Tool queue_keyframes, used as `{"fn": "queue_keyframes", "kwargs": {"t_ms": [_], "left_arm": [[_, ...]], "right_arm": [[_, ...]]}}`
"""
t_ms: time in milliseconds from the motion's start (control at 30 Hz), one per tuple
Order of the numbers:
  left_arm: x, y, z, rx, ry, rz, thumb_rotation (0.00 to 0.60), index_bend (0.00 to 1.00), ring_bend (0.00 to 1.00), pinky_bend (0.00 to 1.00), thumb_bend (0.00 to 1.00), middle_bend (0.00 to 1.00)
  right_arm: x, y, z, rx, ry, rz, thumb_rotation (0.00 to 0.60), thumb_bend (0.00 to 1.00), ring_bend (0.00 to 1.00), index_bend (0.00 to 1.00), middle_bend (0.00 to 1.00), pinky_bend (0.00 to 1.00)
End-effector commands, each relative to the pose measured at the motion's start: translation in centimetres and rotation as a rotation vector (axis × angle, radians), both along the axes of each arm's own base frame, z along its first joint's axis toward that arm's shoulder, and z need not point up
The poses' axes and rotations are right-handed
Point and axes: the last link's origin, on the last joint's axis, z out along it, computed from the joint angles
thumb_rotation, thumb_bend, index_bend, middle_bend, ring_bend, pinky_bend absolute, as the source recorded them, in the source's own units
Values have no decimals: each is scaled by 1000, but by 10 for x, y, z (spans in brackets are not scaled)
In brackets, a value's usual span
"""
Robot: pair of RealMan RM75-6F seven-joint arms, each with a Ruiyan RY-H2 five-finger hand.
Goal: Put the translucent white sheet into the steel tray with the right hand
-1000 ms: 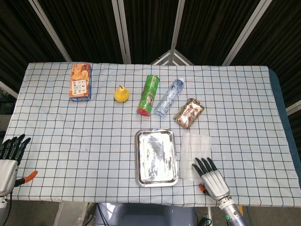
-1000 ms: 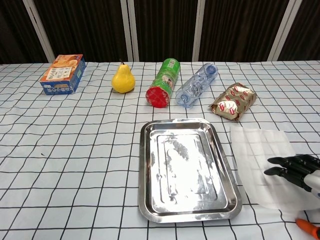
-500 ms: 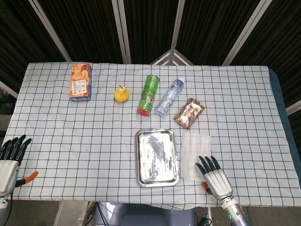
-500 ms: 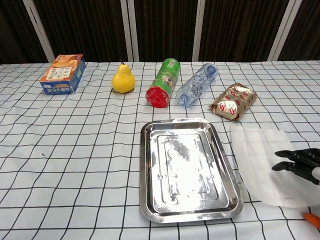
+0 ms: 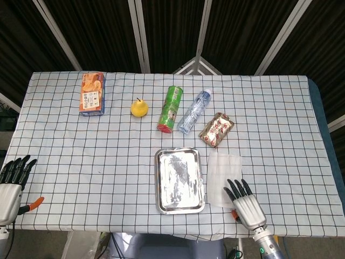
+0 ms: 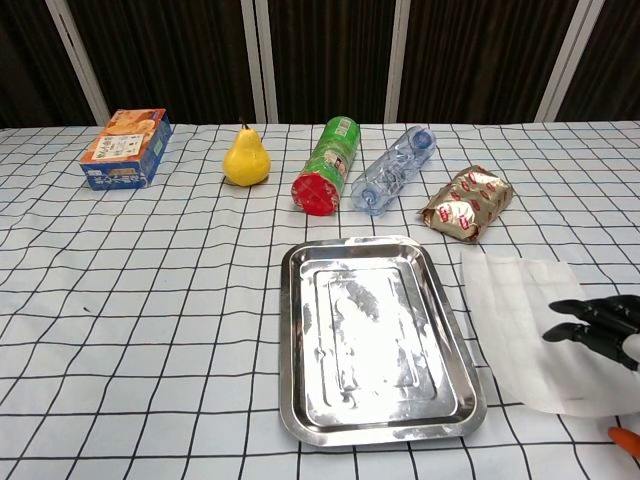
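Thin sheet lying flat beside the tray, near the table's front edge, just right of the middle

The translucent white sheet [image 6: 523, 322] looks light, limp and slippery; the open right hand [image 5: 247, 201], fingers spread over its near edge, should pinch there, toward the shiny rectangular steel tray [image 6: 376, 340].

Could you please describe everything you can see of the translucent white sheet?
The translucent white sheet is thin and roughly rectangular, and the tablecloth's grid shows faintly through it. It lies flat on the checked table, just right of the steel tray and nearer than the foil snack packet, apparently not overlapping either. The right robot hand is over its right near corner, fingertips spread; actual contact cannot be confirmed.
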Motion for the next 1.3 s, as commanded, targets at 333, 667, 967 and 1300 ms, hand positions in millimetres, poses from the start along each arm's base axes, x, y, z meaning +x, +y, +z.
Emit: {"fn": "queue_keyframes", "kwargs": {"t_ms": [333, 667, 967, 1300], "left_arm": [[1, 0, -1, -3, -1, 0, 600, 0, 0, 0, 65, 0], [0, 0, -1, -6, 0, 2, 600, 0, 0, 0, 65, 0], [0, 1, -1, -7, -4, 3, 600, 0, 0, 0, 65, 0], [0, 1, -1, -7, -4, 3, 600, 0, 0, 0, 65, 0]], "right_arm": [[-4, -8, 7, -24, 18, -10, 600, 437, 0, 175, 0, 0], [-2, -18, 8, -42, 7, 0, 600, 467, 0, 175, 0, 0], [-11, -24, 6, -40, 38, -33, 600, 468, 0, 175, 0, 0], [-16, -27, 4, -43, 55, -60, 600, 468, 0, 175, 0, 0]]}}
